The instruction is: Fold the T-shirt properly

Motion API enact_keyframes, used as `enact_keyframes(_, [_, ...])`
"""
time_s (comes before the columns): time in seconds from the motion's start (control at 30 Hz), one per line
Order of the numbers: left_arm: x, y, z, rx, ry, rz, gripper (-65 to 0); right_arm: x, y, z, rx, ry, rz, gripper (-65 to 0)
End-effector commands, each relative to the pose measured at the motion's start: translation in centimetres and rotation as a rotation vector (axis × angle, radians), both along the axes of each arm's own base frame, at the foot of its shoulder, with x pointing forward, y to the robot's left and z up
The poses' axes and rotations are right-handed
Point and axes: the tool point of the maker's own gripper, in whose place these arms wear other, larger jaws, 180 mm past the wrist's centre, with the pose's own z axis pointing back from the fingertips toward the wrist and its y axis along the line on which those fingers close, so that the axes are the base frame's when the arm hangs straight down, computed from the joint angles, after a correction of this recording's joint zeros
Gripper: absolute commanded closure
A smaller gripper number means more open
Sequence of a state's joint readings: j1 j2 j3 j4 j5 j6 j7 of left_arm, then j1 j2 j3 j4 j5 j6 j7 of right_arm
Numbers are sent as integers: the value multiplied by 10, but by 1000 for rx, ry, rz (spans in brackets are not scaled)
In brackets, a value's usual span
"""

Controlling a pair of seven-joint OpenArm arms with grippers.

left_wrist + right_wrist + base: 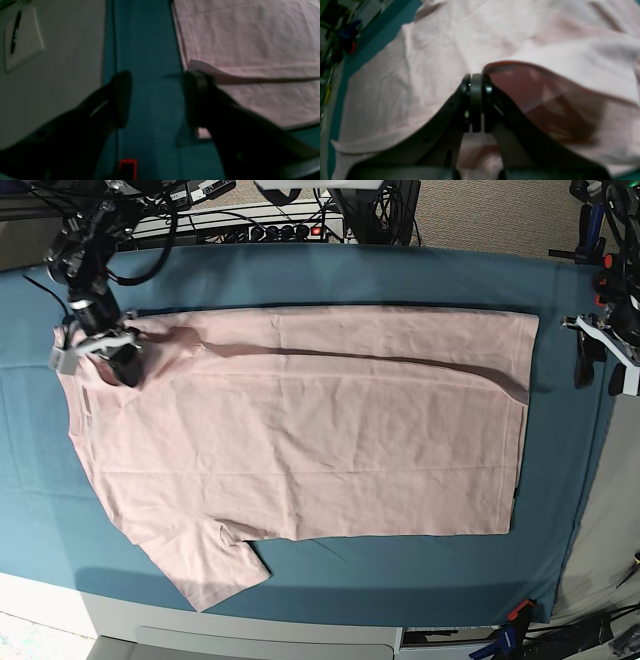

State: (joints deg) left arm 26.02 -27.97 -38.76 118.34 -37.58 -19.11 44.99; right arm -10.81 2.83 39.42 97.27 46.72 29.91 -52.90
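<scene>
Right gripper [477, 100] was clamped on a raised fold of the T-shirt [300, 440], at the shirt's neck end near the far sleeve, with its jaws pressed together on the pink cloth. Left gripper [600, 360] hung off the shirt's hem end, over the edge of the teal table cloth [400, 275], its jaws spread apart and holding nothing. The shirt lay flat on the cloth, its far side folded inward

No lettering, label or number can be read in any view. The pen [15, 32] on the white pad [23, 40] carries markings too blurred to read.
</scene>
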Motion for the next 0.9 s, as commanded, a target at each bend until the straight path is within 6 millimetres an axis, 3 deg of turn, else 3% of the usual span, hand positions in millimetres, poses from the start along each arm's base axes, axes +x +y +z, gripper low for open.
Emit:
enact_keyframes(0.0, [5, 0, 13, 15, -43, -15, -345, 10, 2, 15, -17, -63, 15, 0])
enact_keyframes(0.13, [5, 0, 13, 15, -43, -15, -345, 26, 21, 15, -70, -74, 71, 0])
enact_keyframes(0.27, [5, 0, 13, 15, -43, -15, -345, 50, 32, 27, -140, -121, 103, 0])
enact_keyframes(0.53, [5, 0, 13, 15, -43, -15, -345, 85, 31, 60, -218, -207, 99, 0])
enact_keyframes(0.57, [5, 0, 13, 15, -43, -15, -345, 87, 31, 63, -218, -217, 98, -12])
enact_keyframes(0.73, [4, 0, 13, 14, -40, -15, -345, 89, 31, 65, -218, -227, 99, -290])
enact_keyframes(0.87, [4, 0, 12, 14, -40, -15, -345, 89, 31, 65, -219, -225, 99, -301])
